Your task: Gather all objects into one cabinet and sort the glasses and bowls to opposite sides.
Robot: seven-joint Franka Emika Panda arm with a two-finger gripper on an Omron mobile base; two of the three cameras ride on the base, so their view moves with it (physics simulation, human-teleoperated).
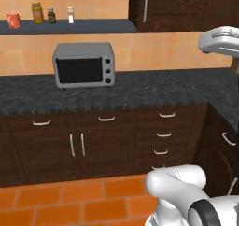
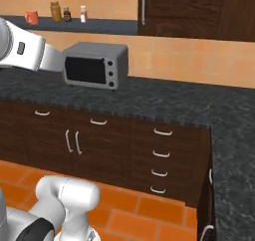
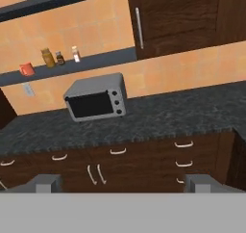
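Starting far off to the left of the gripper (image 3: 123,183) and well above it, there's a red mug (image 3: 27,69) sitting on the wall shelf (image 3: 101,59), out in the open and not in any cabinet, so that one is plainly waiting to be gathered. Moving right along the same shelf, a row of small jars (image 3: 47,57) stands just beside it; those look like spice jars and are no part of the job. Below them, ahead of the gripper and a little to its left, the grey toaster oven (image 3: 96,97) sits on the dark stone counter (image 3: 182,112), well apart from the fingers. Now the gripper itself: its two tips poke up at the bottom of the hand view, spread as wide as they go, with nothing between them, high and far back from the counter. Up and to its right hangs the dark wall cabinet (image 3: 182,18) with its long silver handle (image 3: 139,28), door closed; beneath the counter run the base cabinet doors (image 3: 72,172) and a stack of drawers (image 3: 185,155) further right, all closed too. As for progress, I'd call it barely begun: no cabinet stands open, nothing is gripped, and the one cup in sight sits loose on the shelf. The bowl and the other cups may be behind those doors, though from here I can't tell, so gathering and sorting to opposite sides all seem left to do.
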